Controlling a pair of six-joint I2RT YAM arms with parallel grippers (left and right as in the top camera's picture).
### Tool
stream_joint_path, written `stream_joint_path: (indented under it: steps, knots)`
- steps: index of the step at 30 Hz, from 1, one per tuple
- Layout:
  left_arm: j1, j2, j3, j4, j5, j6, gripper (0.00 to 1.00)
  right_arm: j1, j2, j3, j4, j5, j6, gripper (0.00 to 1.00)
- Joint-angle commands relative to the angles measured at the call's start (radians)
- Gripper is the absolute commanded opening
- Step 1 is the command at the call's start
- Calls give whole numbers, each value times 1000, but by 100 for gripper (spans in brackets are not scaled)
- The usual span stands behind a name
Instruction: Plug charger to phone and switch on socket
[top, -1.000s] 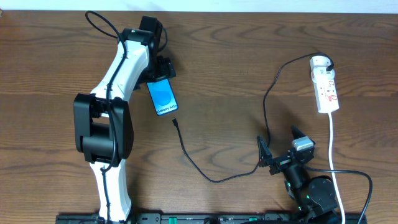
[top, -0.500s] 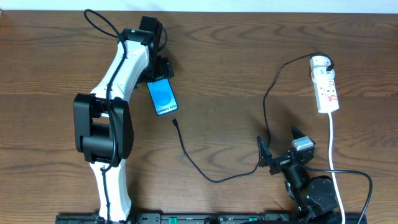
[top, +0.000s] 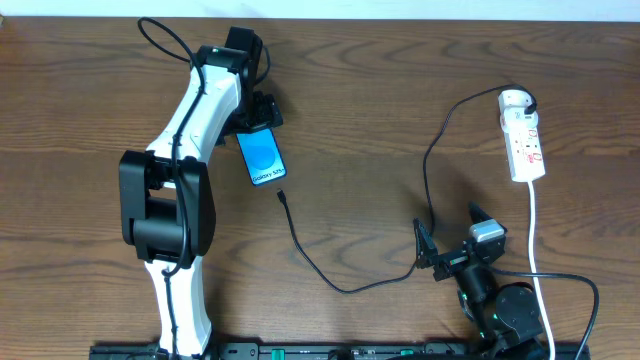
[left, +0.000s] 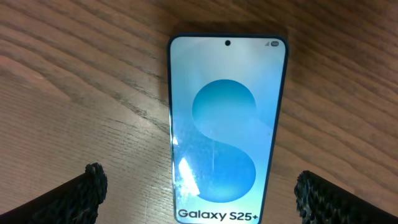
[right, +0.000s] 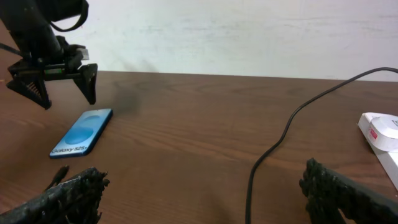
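**Item: change.** Between the previous overhead views and this one, almost nothing is moving. The left end effector (top: 259, 116) is wobbling very slightly in place. The slim blue-screened smartphone with black edge (top: 262, 157), the long thin black charger cable (top: 320, 272) and the white elongated power strip with red marks (top: 523, 140) are all lying where they were. Judgement: the task is not advancing. The plug-in is not yet made, and the switch state is too small to read.

**Item: left end effector.** It is standing open, with the fingers spread wide and holding nothing. In the right wrist view it appears to be hanging clear of the brown wood-grain desk (top: 380, 100), over the smartphone's far end.

**Item: smartphone, relative to it.** In the left wrist view the smartphone is lying flat and face up between the two spread fingertips (left: 93, 183), touching neither. Its "Galaxy S25+" end is pointing back toward the robot base.

**Item: small black connector tip (top: 283, 195).** It is lying on the desk just beside the smartphone's near end, apart from it and ungripped.

**Item: right end effector (top: 450, 232).** It is standing open and empty near the cable's bend, well apart from the power strip.
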Motion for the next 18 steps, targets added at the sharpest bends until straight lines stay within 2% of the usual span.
stream_joint_path:
  steps: [1,18]
  knots:
    - [-6,11,-7,-6,15,14,99,-5,0,-2,-4,1,12,99]
    - [-6,11,-15,10,13,13,99,-5,0,-2,-4,1,12,99]
